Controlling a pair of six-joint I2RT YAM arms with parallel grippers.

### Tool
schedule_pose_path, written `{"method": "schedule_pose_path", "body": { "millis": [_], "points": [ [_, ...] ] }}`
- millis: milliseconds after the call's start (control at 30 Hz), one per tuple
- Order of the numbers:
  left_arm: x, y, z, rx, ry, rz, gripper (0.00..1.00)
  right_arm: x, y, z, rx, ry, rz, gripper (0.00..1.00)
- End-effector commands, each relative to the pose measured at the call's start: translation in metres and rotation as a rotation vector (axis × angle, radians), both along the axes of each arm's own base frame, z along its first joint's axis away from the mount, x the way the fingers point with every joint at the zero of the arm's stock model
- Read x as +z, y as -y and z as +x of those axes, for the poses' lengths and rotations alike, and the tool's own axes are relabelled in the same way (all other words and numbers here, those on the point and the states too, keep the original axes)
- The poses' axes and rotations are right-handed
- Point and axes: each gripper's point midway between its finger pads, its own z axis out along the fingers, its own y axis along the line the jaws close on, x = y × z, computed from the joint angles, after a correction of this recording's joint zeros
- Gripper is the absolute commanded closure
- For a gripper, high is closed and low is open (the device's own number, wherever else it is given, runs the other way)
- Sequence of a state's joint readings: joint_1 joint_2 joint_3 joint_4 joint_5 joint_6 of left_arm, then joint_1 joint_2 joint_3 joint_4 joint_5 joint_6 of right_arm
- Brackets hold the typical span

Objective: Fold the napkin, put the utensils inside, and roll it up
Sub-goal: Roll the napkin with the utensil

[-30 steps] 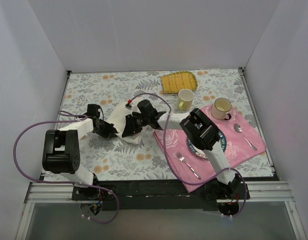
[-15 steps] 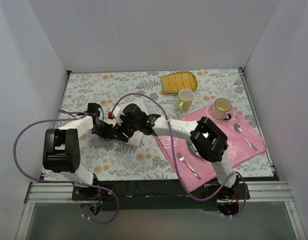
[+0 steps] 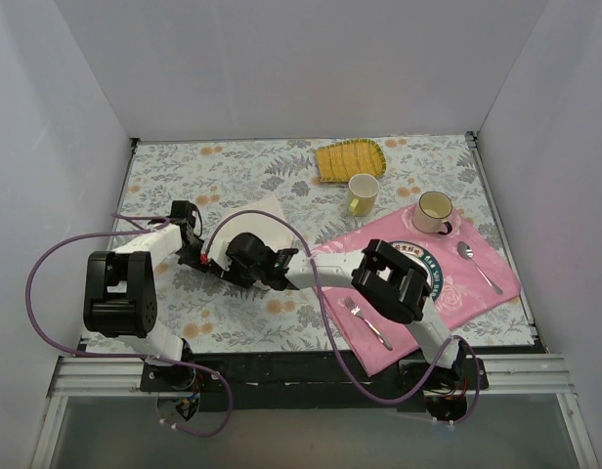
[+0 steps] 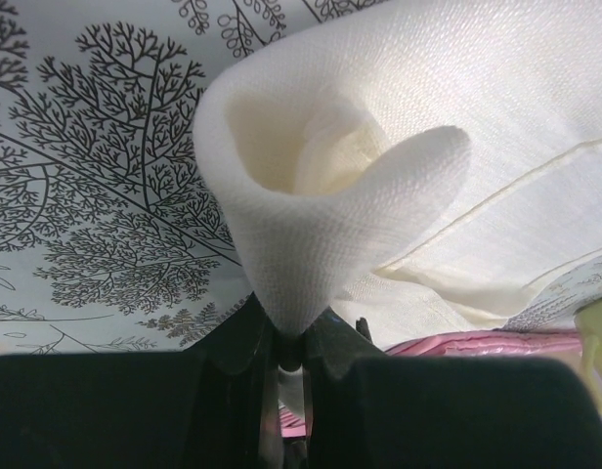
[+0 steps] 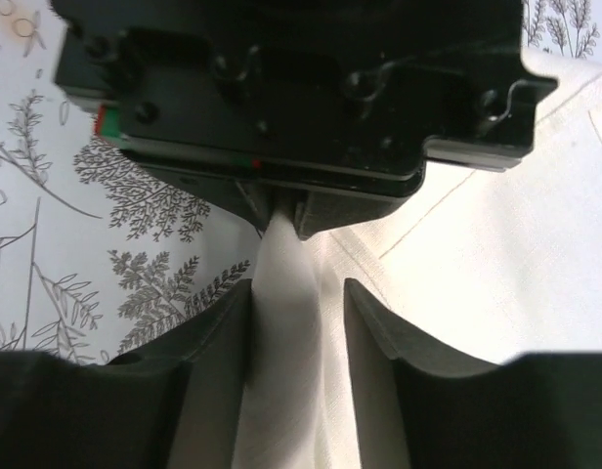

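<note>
From above, the right arm [image 3: 325, 264] covers part of the napkin [image 3: 266, 215]. At the left wrist, the left claw [image 4: 289, 354] has its tips buried under cloth; the pink mat [image 4: 457, 344] is cut off.

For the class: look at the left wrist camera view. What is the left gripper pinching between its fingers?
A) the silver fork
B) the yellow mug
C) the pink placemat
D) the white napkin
D: in the left wrist view the left gripper is closed on a fold of the white napkin, and the cloth curls up out of its jaws.
</note>
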State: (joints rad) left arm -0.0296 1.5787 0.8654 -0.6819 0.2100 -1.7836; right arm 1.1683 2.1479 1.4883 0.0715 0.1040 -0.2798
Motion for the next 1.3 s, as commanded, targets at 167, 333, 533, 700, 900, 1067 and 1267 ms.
{"method": "schedule_pose_path", "body": {
  "millis": [167,333,533,700,900,1067,1267],
  "points": [
    [0.015,0.002,0.002,0.016,0.022,-0.007,1.00,-0.010,-0.010,0.011,-0.042,0.031,0.010,0.77],
    [0.023,-0.003,0.006,-0.009,0.077,0.024,1.00,-0.022,-0.006,-0.004,-0.039,-0.078,0.028,0.99],
    [0.039,-0.007,0.017,-0.086,0.203,0.063,0.73,-0.022,-0.003,-0.012,-0.004,-0.256,0.079,0.99],
    [0.083,-0.012,0.031,-0.159,0.434,0.124,0.35,-0.017,0.000,-0.014,0.002,-0.482,0.141,0.99],
    [0.115,-0.016,0.031,-0.206,0.572,0.173,0.25,-0.025,0.003,-0.010,-0.016,-0.681,0.155,0.99],
    [0.106,-0.015,0.025,-0.206,0.551,0.159,0.27,-0.035,0.007,0.000,-0.036,-0.761,0.118,0.99],
    [0.101,-0.011,0.024,-0.185,0.552,0.127,0.34,-0.045,0.009,-0.001,-0.035,-0.800,0.092,0.99]
  ]
}}
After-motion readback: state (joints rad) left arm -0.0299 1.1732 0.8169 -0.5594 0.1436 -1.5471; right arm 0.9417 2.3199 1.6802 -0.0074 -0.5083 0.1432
